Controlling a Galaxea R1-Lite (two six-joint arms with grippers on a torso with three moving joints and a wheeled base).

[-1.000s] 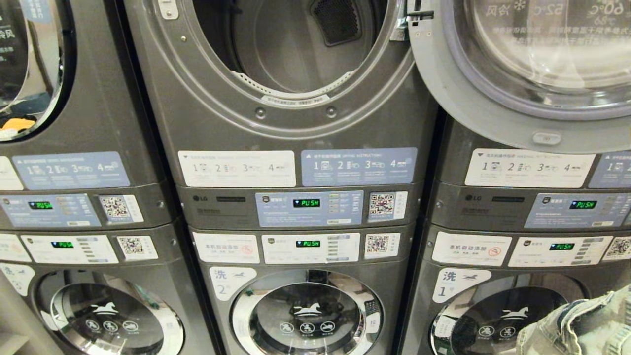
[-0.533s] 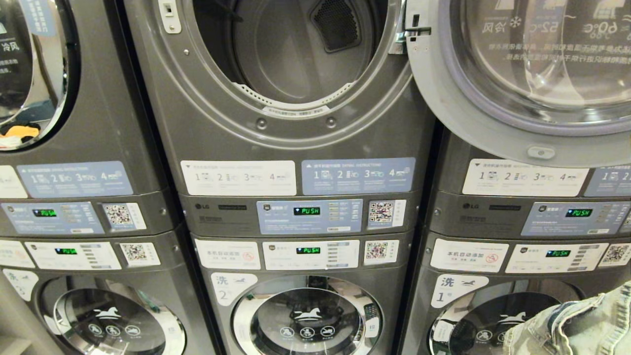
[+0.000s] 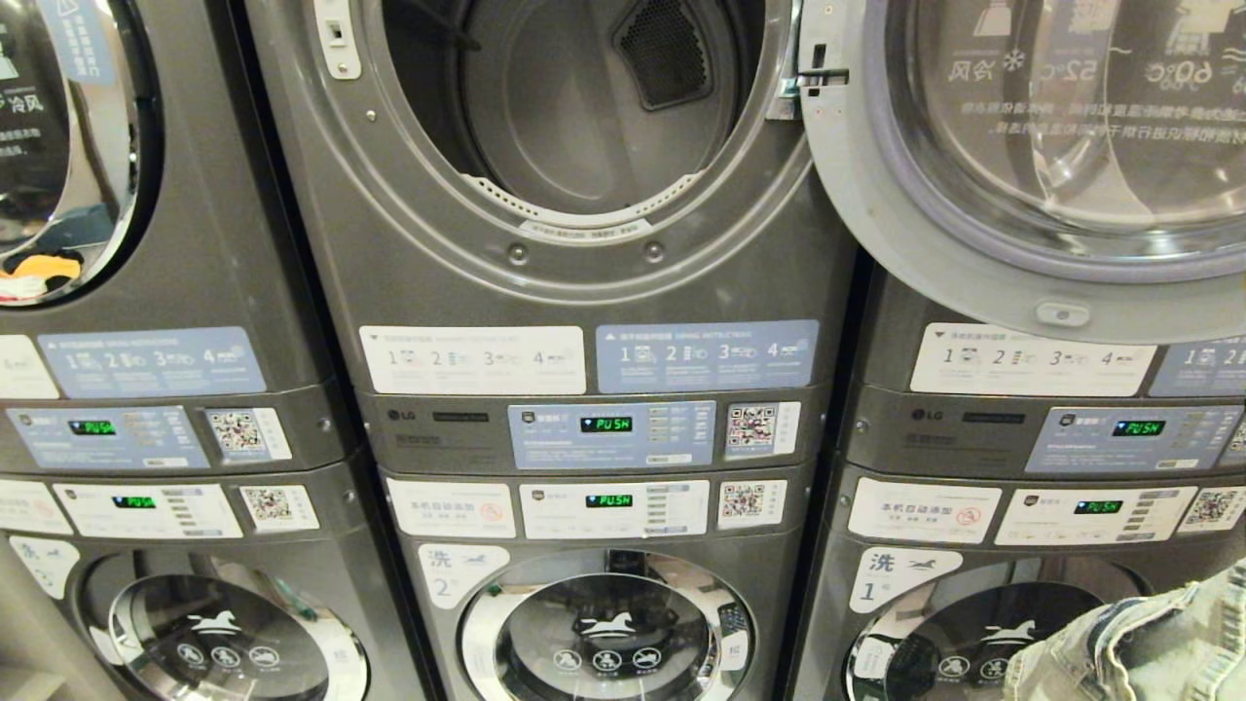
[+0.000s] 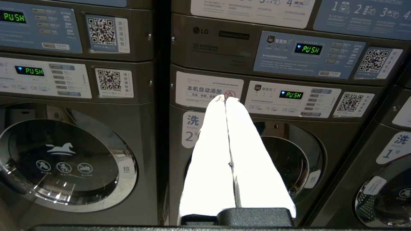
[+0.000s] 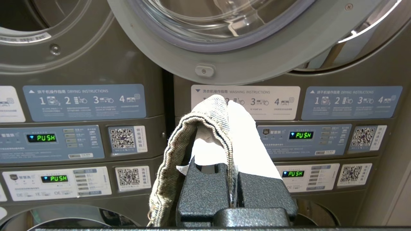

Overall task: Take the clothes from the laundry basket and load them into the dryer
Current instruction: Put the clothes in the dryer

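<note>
Right gripper [image 5: 228,106] fingers were clamped on a hem of the denim garment [image 3: 1149,647], which draped limp beside them, probably heavy and floppy; left gripper [image 4: 224,98] fingers pressed together, empty.

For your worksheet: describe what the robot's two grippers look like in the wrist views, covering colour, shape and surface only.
Each gripper has two long, bright white fingers that taper toward the tips and lie close side by side. On the left gripper they rise from a black block. The right gripper has the same white fingers set in a black, speckled, rough-textured base split down the middle. No cables or markings show.
</note>
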